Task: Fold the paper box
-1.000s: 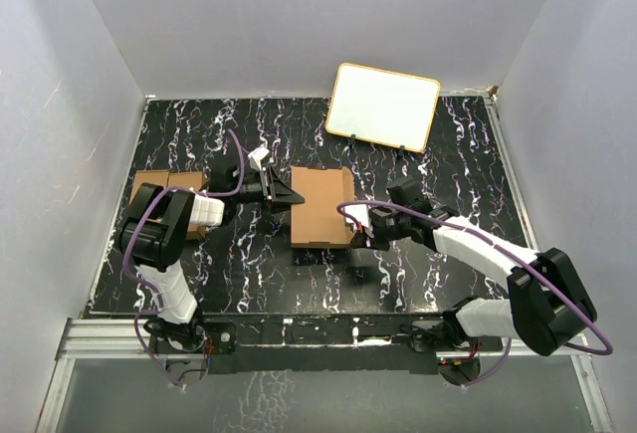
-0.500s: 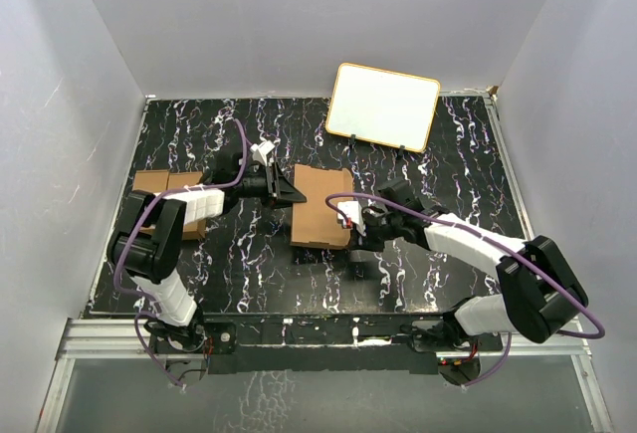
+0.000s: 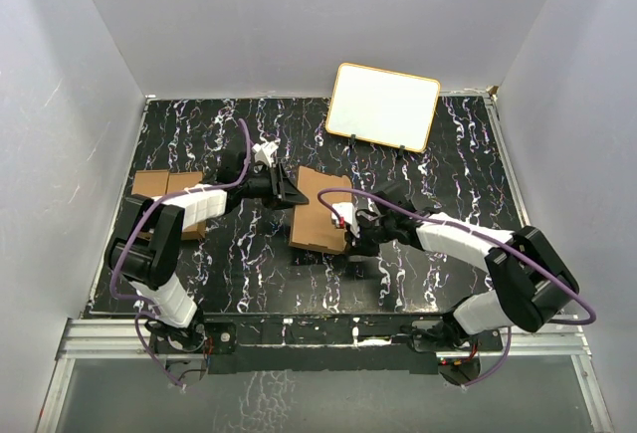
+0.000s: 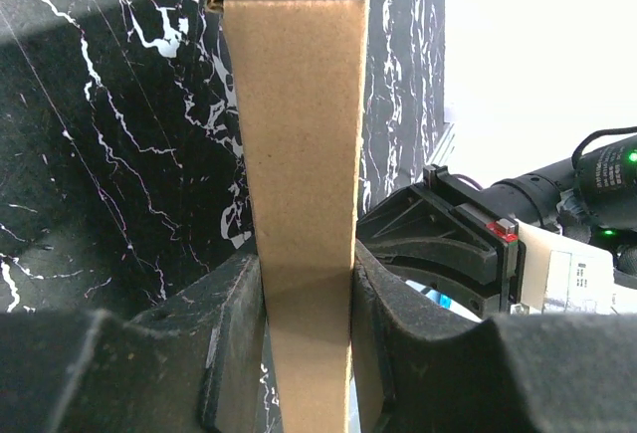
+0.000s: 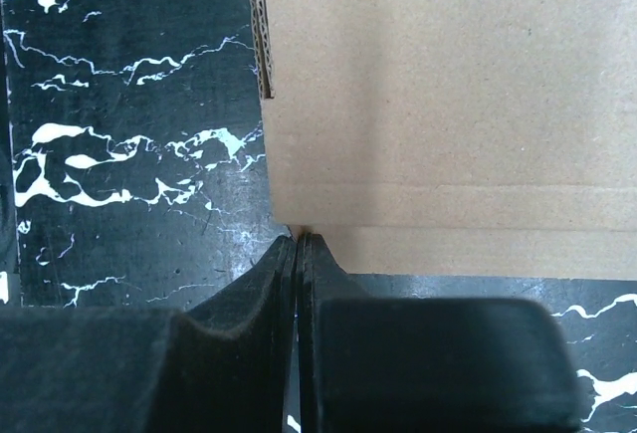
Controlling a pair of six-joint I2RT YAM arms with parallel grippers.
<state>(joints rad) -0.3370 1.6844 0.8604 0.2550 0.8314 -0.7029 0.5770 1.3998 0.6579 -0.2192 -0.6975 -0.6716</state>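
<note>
Black marbled worktop (image 3: 448, 254), white walls (image 3: 249, 15). Box (image 3: 320, 209) mid-worktop, long axis roughly near-far, slightly skewed. Left end effector (image 3: 292, 192) clamped on its left edge. Right end effector (image 3: 348, 239) fully closed, empty, tips at the box's near-right corner.

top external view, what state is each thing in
plain brown cardboard paper box, folded into a slim carton
left gripper, shut on the paper box
right gripper, shut empty, tips at the box's edge
twin brown cardboard cartons, lying flat
white board with yellow rim, propped up
</note>
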